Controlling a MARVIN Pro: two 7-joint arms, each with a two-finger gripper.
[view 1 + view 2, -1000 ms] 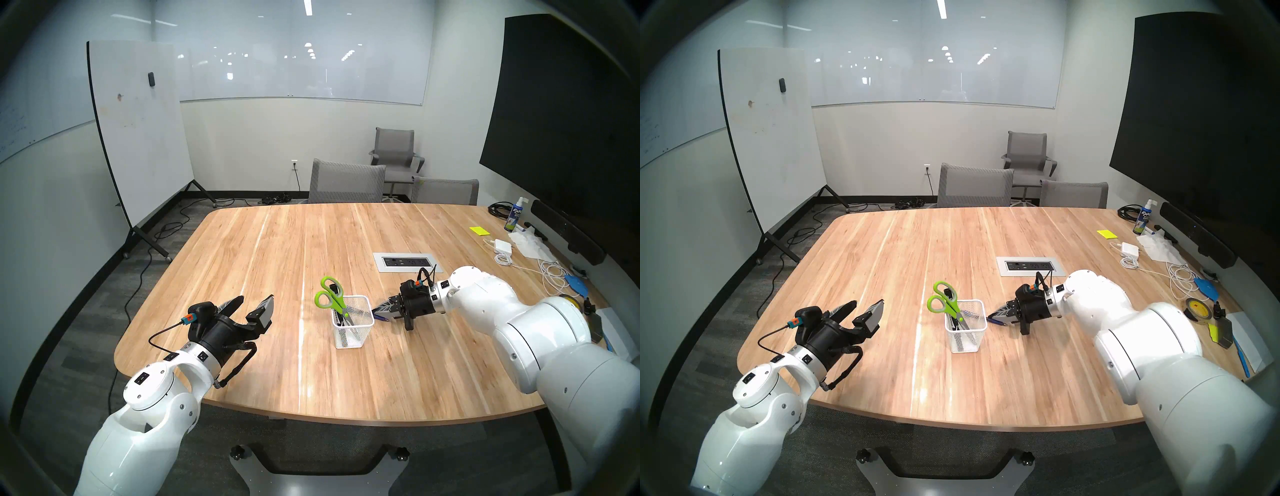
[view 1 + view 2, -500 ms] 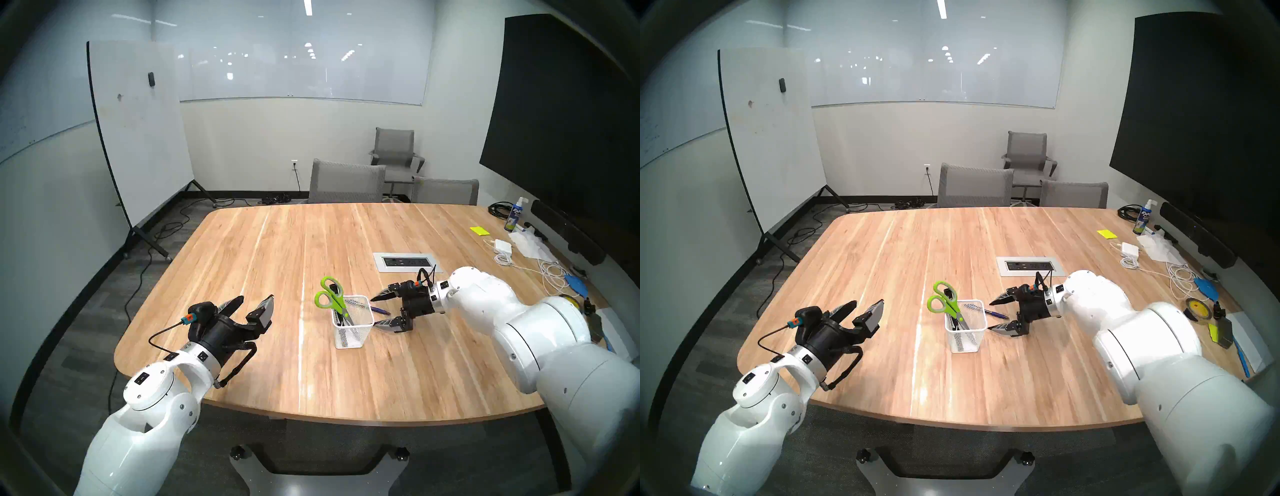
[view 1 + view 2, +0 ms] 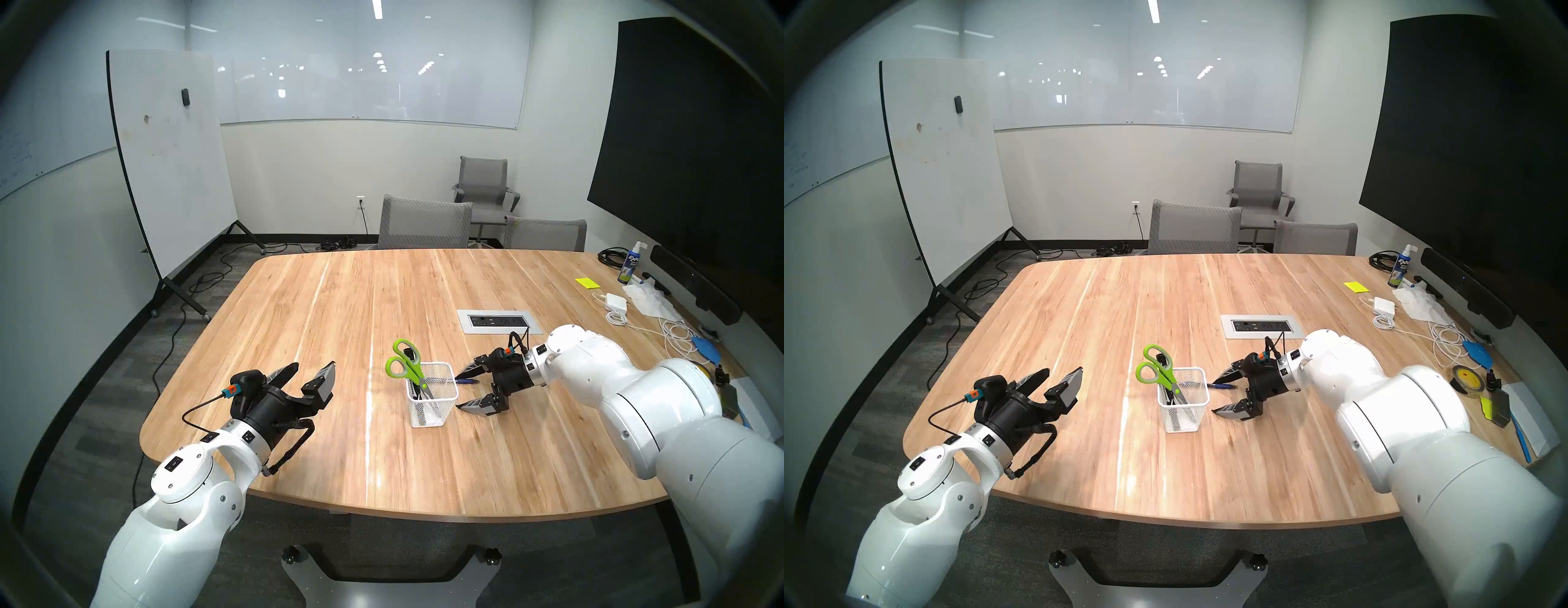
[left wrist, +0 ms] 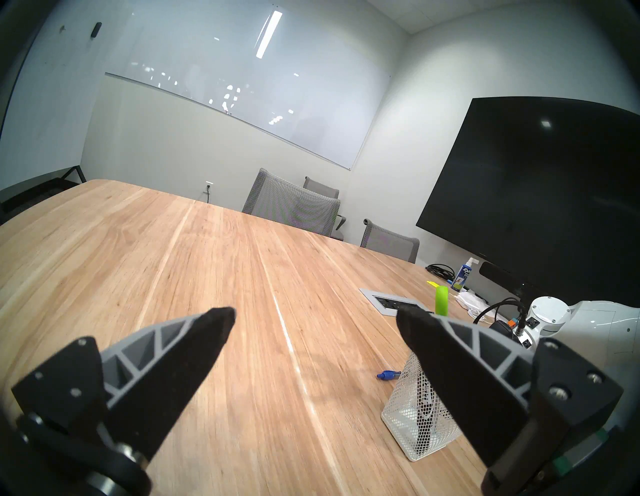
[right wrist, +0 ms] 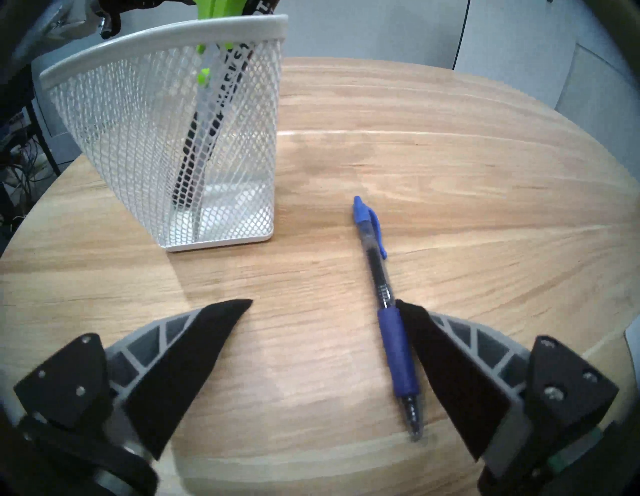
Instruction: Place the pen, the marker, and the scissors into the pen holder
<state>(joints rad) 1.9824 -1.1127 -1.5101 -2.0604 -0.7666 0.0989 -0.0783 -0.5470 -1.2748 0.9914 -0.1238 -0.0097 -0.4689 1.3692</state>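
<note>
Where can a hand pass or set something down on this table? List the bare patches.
Bare wood runs from the left gripper to the pen holder, and across the far half up to the chairs. The near edge is also bare. Crowded: between holder, pen and right gripper, and the right edge with cables and spray bottle.

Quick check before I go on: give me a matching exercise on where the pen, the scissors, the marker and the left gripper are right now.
Things:
1. pen
2. scissors
3. marker
4. left gripper

States:
A. open and holding nothing, off to one side of the pen holder
B. lying flat on the table, between the fingers of the open right gripper
C. standing in the pen holder, green handles sticking out over the rim
D. inside the pen holder, black barrel with white lettering seen through the mesh

Pairs: 1-B, 2-C, 3-D, 4-A
</note>
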